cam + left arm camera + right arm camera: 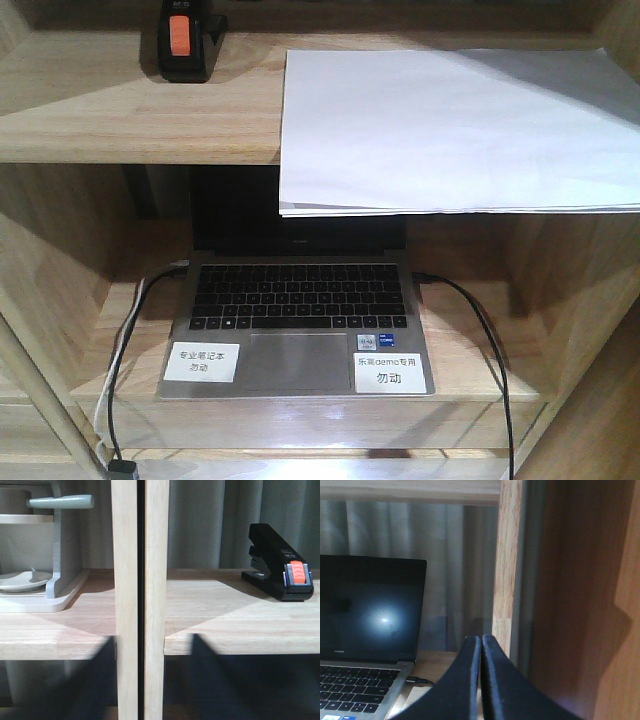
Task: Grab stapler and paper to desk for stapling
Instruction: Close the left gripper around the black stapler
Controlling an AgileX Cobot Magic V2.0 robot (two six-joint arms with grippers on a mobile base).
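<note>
The small black stapler with an orange-red patch (185,40) stands on the light-wood shelf board (120,110) above the open grey laptop (300,330), over its back left corner. The thin stack of plain white paper sheets (450,130) lies on the same board above the laptop's right half, apart from the stapler, its front edge overhanging. My left gripper (153,645) is spread wide and empty, level with that board. My right gripper (481,645) is pressed together on nothing, just right of the laptop's dark screen
</note>
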